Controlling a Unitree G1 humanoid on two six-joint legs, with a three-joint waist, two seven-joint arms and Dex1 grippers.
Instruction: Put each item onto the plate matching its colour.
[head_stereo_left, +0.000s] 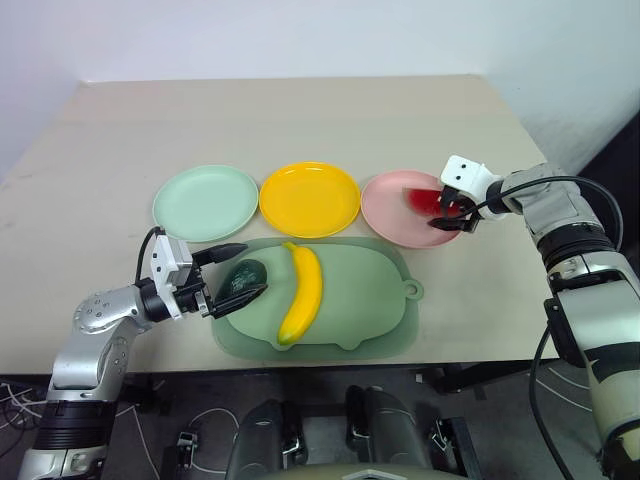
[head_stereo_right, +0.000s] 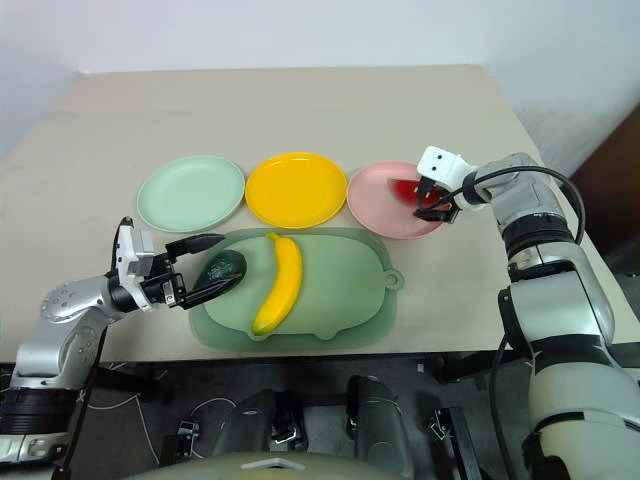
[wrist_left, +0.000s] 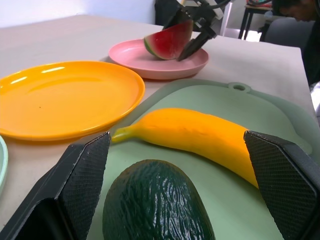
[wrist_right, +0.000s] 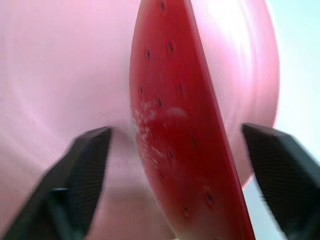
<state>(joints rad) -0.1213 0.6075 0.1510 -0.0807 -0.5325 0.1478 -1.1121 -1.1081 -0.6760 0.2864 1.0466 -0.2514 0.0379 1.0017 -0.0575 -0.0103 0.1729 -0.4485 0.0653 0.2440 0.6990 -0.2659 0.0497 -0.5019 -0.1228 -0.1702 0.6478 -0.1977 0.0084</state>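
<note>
The red watermelon slice stands on edge on the pink plate. My right gripper is open around it, a finger on each side with gaps showing in the right wrist view. On the pale green mat lie the dark green avocado and the yellow banana. At the mat's left end my left gripper is open with the avocado between its fingers, untouched. The mint green plate and the yellow plate hold nothing.
The three plates stand in a row behind the mat on a beige table. The mat's front edge lies close to the table's near edge. The table's right edge runs just beyond my right arm.
</note>
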